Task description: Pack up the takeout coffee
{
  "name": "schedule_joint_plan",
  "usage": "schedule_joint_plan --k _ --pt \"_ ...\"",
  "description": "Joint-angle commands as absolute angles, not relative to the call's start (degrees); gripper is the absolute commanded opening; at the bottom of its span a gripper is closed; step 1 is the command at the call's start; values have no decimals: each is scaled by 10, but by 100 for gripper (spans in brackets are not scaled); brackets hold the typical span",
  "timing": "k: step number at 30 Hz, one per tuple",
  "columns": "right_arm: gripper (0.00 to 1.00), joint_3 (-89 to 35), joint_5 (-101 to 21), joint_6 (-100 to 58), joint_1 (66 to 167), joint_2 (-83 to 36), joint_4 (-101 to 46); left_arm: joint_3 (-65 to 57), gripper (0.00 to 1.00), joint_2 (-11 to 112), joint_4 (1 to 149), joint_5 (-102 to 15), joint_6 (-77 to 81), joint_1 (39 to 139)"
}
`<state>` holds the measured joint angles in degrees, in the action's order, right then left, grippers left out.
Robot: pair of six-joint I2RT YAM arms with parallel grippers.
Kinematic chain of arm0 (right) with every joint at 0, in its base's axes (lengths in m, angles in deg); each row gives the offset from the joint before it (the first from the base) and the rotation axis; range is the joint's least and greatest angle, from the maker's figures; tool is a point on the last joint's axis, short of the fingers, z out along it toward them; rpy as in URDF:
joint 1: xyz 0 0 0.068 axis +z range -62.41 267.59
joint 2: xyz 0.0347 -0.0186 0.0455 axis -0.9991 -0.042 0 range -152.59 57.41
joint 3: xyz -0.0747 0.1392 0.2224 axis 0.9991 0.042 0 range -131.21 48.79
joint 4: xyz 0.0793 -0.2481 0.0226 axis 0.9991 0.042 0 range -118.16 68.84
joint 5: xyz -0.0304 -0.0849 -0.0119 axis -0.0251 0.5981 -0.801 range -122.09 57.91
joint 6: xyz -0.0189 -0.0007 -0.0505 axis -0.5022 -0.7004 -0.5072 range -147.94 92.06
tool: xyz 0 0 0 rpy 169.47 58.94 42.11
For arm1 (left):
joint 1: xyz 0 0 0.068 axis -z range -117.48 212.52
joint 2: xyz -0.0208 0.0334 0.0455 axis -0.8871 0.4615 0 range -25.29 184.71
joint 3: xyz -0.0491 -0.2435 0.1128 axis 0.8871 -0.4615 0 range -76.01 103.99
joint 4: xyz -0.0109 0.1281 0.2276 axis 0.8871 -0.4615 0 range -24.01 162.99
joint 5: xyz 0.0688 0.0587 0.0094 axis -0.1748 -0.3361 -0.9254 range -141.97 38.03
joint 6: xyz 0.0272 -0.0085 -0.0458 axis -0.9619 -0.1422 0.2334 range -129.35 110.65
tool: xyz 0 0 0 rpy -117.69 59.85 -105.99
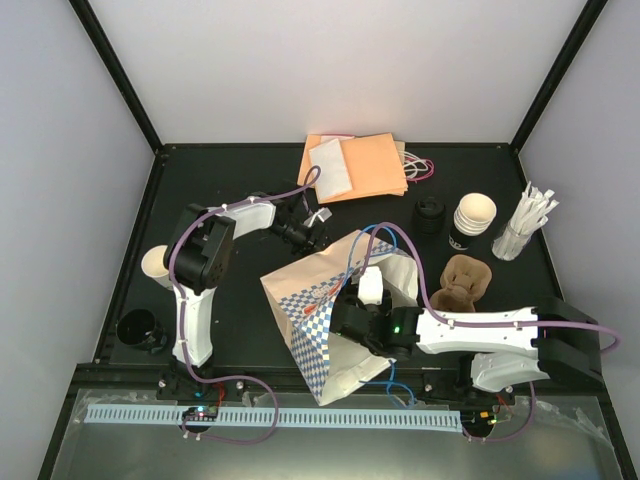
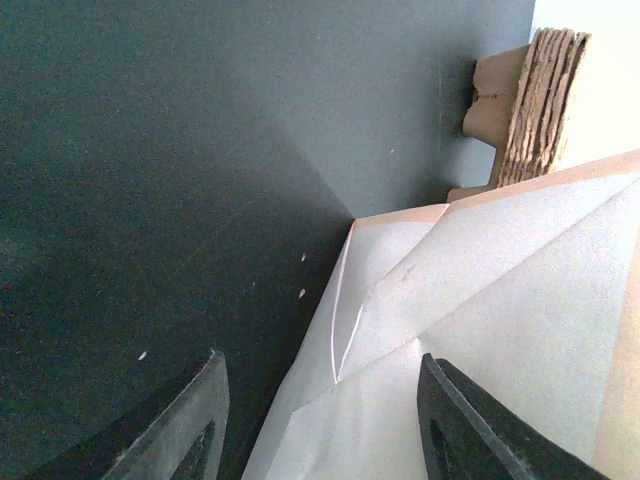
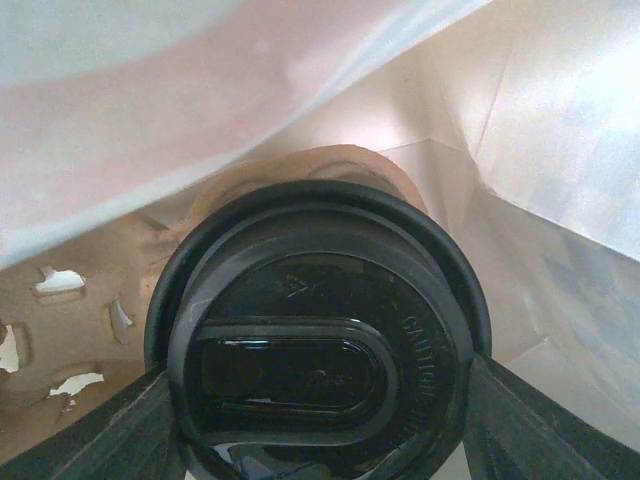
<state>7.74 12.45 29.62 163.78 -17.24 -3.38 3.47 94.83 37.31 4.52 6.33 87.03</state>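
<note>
— Nearest first: the right gripper [image 3: 330,445]?
— Its fingers are clamped on either side of the takeout coffee [image 3: 320,340], lid towards the wrist camera, inside the paper bag [image 1: 300,310] at table centre.
— And the left gripper [image 1: 305,232]?
— At the bag's eleven o'clock, fingers spread, grasping nothing.
— Farther out?
— A stack of cups [image 1: 474,215] at the bag's two o'clock.

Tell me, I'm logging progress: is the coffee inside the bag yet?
Inside: the black lid, held in the right claw, has the bag's pale walls around it.
</note>
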Motion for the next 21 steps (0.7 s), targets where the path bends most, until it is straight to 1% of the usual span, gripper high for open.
schedule_joint_plan --k 1,21 --pt "20 89 69 332 1630 -197 -75 44 54 957 362 77 55 892" --pt "20 96 86 304 1629 -185 -109 29 54 944 366 78 52 893"
